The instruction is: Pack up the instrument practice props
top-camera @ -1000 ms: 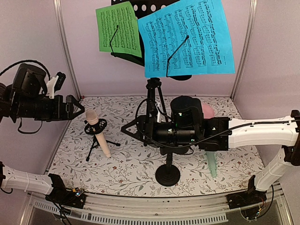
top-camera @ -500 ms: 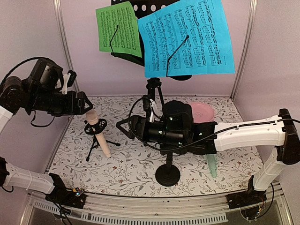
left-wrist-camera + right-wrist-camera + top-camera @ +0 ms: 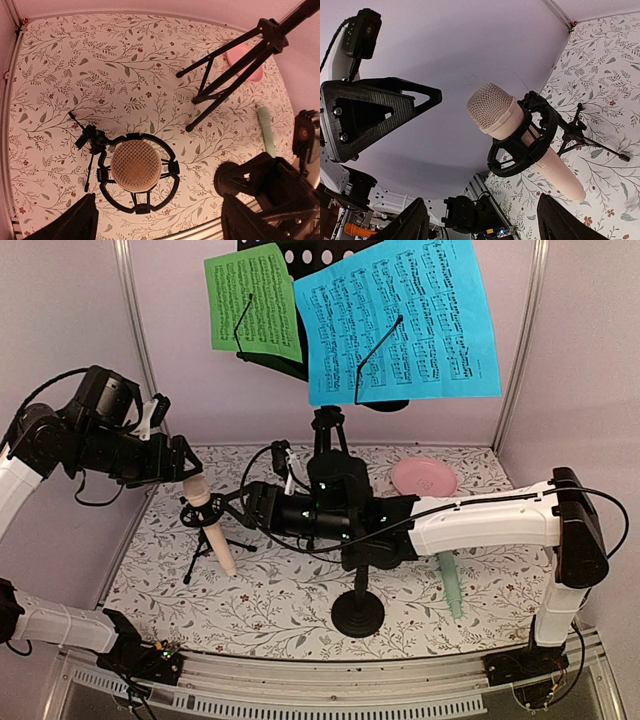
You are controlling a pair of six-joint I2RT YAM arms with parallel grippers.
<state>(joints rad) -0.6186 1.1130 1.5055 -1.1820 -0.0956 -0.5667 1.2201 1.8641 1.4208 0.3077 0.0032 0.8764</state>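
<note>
The beige toy microphone stands tilted in a black ring holder on a small tripod at the left. My left gripper is open just above its mesh head, touching nothing. My right gripper is open just right of the microphone, level with its holder. The mint microphone lies on the table at the right, partly under my right arm. A second black holder on a round base stands at the front. The music stand holds a green page and a blue page.
A round pink plate lies at the back right on the floral table cover. The stand's tripod legs spread behind the microphone. Pink walls close in the left, back and right. A metal rail runs along the near edge.
My left gripper has moved right to above the beige microphone's head. My right arm has reached left towards the microphone, uncovering the pink plate.
</note>
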